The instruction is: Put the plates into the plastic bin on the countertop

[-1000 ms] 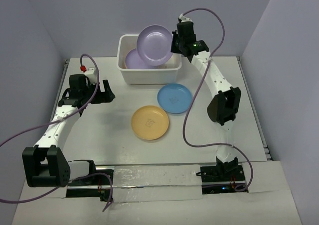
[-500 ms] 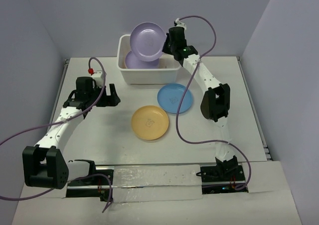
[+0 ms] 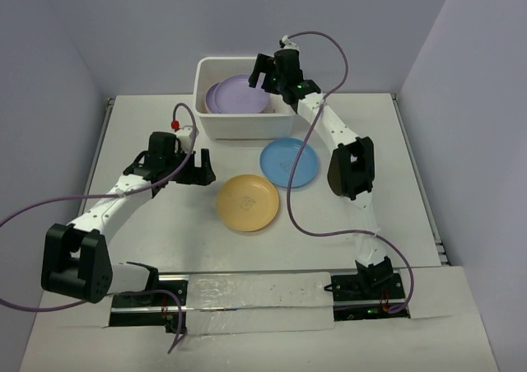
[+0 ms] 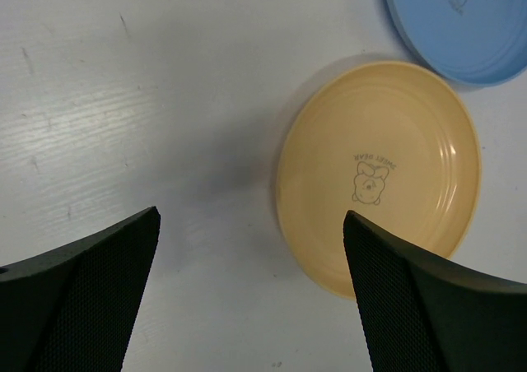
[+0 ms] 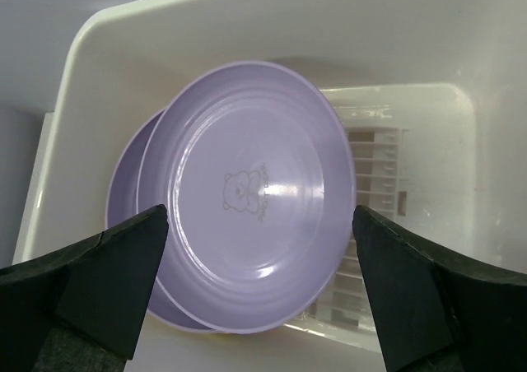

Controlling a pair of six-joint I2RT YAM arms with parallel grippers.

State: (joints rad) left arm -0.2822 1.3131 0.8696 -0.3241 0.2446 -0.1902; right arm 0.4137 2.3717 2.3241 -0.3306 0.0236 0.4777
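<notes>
The white plastic bin (image 3: pixel 244 126) stands at the back of the countertop (image 3: pixel 165 224). Two purple plates (image 3: pixel 238 95) lie stacked inside it, the upper one (image 5: pixel 247 191) tilted over the lower (image 5: pixel 122 192). My right gripper (image 3: pixel 265 74) hovers open above them, holding nothing (image 5: pixel 259 211). A yellow plate (image 3: pixel 247 202) and a blue plate (image 3: pixel 289 162) lie on the countertop in front of the bin. My left gripper (image 3: pixel 206 170) is open just left of the yellow plate (image 4: pixel 387 166), whose near edge reaches in front of the right finger (image 4: pixel 412 306). The blue plate (image 4: pixel 469 26) shows at the top right.
Slots in the bin's base (image 5: pixel 375 174) show to the right of the stacked plates. Lavender walls (image 3: pixel 49 76) close in the countertop on three sides. Purple cables (image 3: pixel 321 183) trail from both arms across the surface.
My right gripper has opened and let go of the purple plate, which now lies on the other one in the bin. My left arm has moved right toward the yellow plate.
</notes>
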